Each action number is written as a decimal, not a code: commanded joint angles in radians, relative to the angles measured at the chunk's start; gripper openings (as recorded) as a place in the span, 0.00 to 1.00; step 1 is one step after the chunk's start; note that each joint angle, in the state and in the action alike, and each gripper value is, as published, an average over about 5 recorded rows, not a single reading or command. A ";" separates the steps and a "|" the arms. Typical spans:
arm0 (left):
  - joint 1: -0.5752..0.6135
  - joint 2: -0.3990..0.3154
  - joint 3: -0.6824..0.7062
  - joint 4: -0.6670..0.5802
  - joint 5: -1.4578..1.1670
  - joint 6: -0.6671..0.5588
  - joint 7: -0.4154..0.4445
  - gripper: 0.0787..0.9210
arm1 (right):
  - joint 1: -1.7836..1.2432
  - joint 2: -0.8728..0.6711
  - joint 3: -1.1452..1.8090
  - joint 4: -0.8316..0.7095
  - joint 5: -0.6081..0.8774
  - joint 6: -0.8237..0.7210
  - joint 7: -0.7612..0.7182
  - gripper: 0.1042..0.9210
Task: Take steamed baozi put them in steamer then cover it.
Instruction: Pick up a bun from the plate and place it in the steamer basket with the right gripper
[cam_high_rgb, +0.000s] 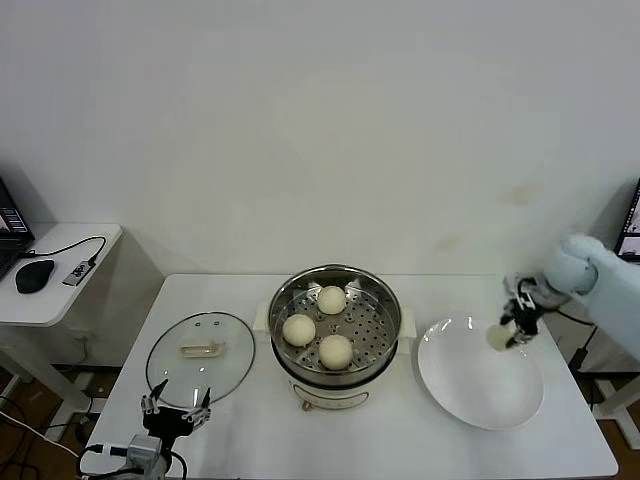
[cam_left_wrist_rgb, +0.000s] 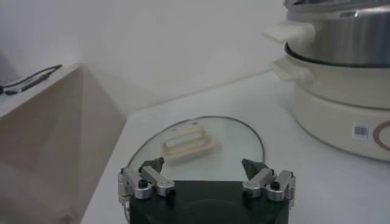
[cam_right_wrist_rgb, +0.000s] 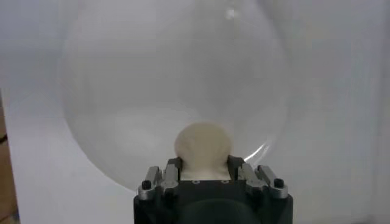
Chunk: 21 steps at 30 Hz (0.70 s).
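Observation:
The steel steamer (cam_high_rgb: 377, 302) sits on its white pot mid-table and holds three cream-white baozi (cam_high_rgb: 331, 299), (cam_high_rgb: 299, 329), (cam_high_rgb: 336, 351). My right gripper (cam_high_rgb: 503, 335) is shut on the fourth baozi (cam_right_wrist_rgb: 203, 143) and holds it over the far-right part of the white plate (cam_high_rgb: 480, 380). The glass cover (cam_high_rgb: 200, 357) with its cream handle (cam_left_wrist_rgb: 186, 141) lies flat on the table left of the steamer. My left gripper (cam_left_wrist_rgb: 203, 165) is open and empty at the table's front left, just in front of the cover. The pot's side (cam_left_wrist_rgb: 341, 97) shows in the left wrist view.
A low side table (cam_high_rgb: 60, 275) with a mouse and cables stands to the left of the work table. The white plate (cam_right_wrist_rgb: 170, 79) is bare beneath the held bun. A screen edge shows at the far right.

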 joint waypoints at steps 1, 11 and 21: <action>-0.004 -0.005 -0.002 -0.005 0.018 0.015 -0.001 0.88 | 0.465 0.161 -0.353 0.094 0.357 -0.155 -0.014 0.47; -0.004 0.002 -0.008 -0.047 0.007 0.020 -0.005 0.88 | 0.505 0.361 -0.411 0.025 0.466 -0.216 -0.001 0.47; -0.008 0.001 -0.008 -0.047 -0.007 0.021 -0.006 0.88 | 0.422 0.485 -0.393 -0.024 0.483 -0.252 0.026 0.47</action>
